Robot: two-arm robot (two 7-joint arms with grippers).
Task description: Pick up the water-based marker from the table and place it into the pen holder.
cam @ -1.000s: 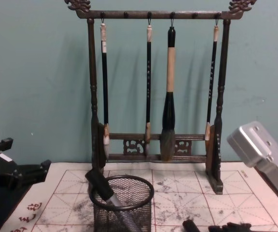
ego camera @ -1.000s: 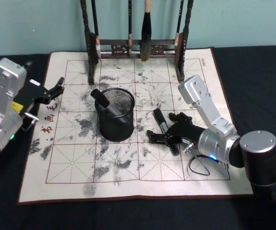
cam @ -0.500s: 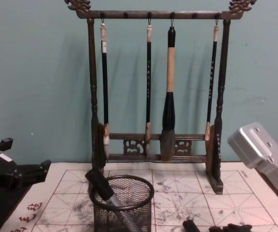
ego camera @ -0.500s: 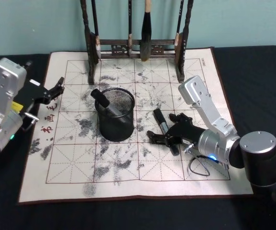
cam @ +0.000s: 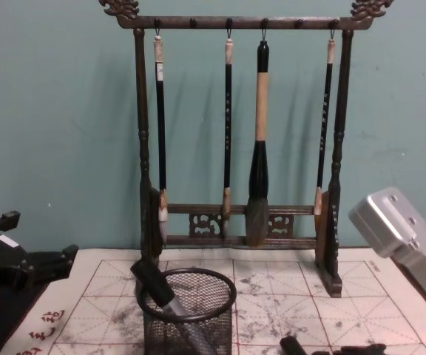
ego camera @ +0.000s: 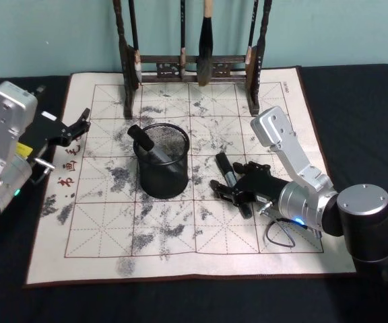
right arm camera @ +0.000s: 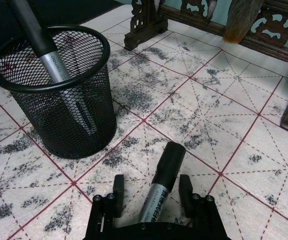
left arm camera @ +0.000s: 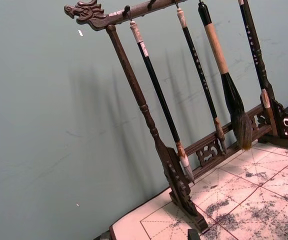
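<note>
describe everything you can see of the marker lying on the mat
The marker is a slim cylinder with a black cap and a grey barrel bearing dark print. It lies flat on the ink-stained grid mat, cap toward the brush rack, right of the pen holder. The open right pincer straddles its barrel without touching.

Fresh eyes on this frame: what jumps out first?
The right gripper sits low on the grid mat, right of centre, open with a finger on each side of the marker lying flat there. Left of it stands the black mesh pen holder with another marker leaning inside. The tall wooden brush rack stands at the mat's far edge, and the left gripper is parked at its left edge.
</note>
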